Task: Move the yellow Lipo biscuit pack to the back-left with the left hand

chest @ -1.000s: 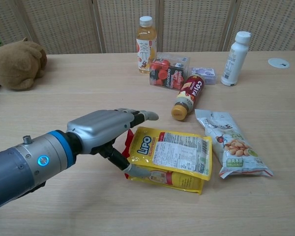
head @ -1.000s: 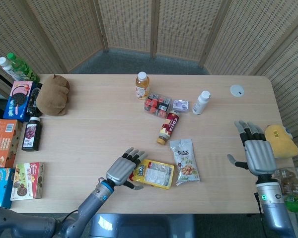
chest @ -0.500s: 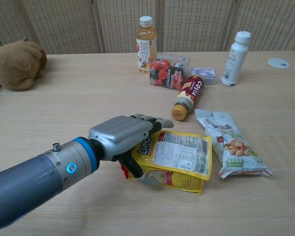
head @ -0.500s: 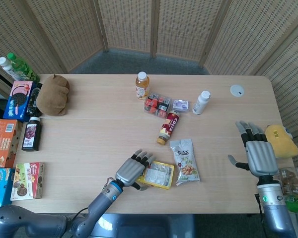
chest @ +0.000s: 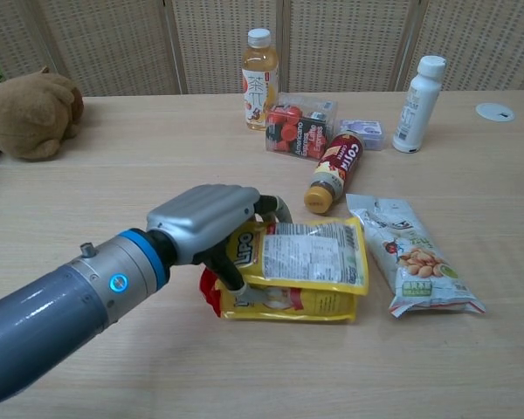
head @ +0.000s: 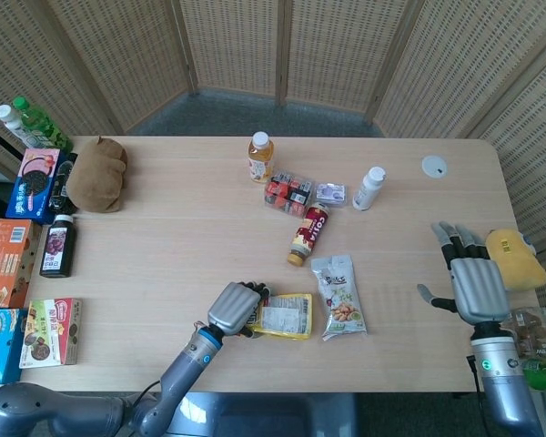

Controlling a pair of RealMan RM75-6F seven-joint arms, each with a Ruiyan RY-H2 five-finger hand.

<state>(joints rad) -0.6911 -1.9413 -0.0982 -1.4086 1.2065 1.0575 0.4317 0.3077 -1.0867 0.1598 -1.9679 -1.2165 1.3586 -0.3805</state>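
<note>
The yellow Lipo biscuit pack (chest: 301,269) (head: 287,315) lies near the table's front edge, its left end down on the wood. My left hand (chest: 211,225) (head: 236,308) grips that left end, fingers curled over the top and thumb against the near side. At the far right my right hand (head: 470,278) hovers with its fingers spread and holds nothing; the chest view does not show it.
A nut snack bag (chest: 409,255) lies just right of the pack, a drink bottle (chest: 333,170) on its side behind it. Further back stand a tea bottle (chest: 259,68), a clear box (chest: 300,124) and a white bottle (chest: 418,92). A brown plush (head: 97,173) and biscuit boxes (head: 34,185) fill the left side.
My left hand slid onto the pack's left end and its fingers closed around it. The pack has turned on the table, its right end swinging back. The right hand stayed put.
</note>
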